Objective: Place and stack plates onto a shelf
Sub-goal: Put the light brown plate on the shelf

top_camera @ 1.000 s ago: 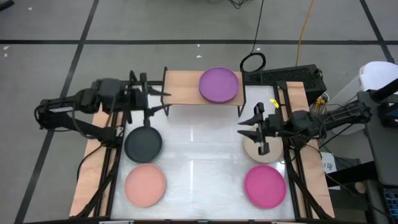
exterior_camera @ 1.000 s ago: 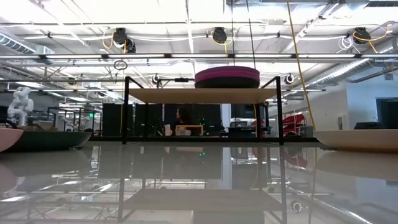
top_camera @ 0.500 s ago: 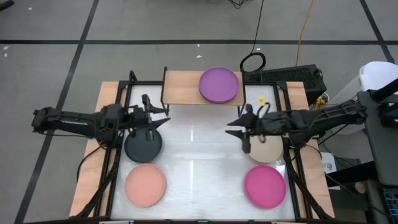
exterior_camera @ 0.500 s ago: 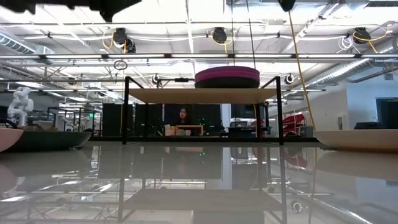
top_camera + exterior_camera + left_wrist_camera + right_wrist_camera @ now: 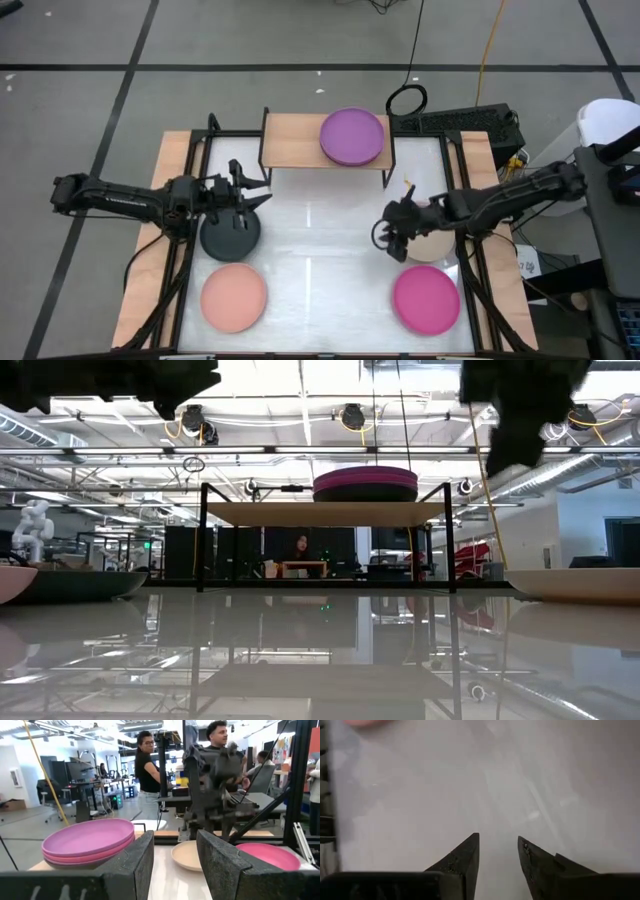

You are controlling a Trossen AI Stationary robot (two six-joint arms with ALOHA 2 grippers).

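The light-wood shelf (image 5: 300, 148) stands at the table's far edge and bears a stack of plates with a purple plate (image 5: 352, 136) on top; the stack also shows in the low view (image 5: 365, 483). A black plate (image 5: 228, 236), a salmon plate (image 5: 234, 297), a beige plate (image 5: 435, 243) and a magenta plate (image 5: 426, 298) lie flat on the table. My left gripper (image 5: 252, 195) is open and empty, level, above the black plate's far edge. My right gripper (image 5: 386, 238) is open and empty, pointing down at bare table (image 5: 445, 780) just left of the beige plate.
Black frame rails (image 5: 190, 250) run along the table's left and right sides. The white tabletop (image 5: 320, 240) lies bare between the four plates. Cables and a dark box (image 5: 470, 120) lie beyond the far right corner. People stand in the room behind the table (image 5: 147, 765).
My left gripper has sunk toward the table, stopping over the black plate's far edge. My right gripper has tipped its fingers down and sunk toward the table beside the beige plate. No plate has moved.
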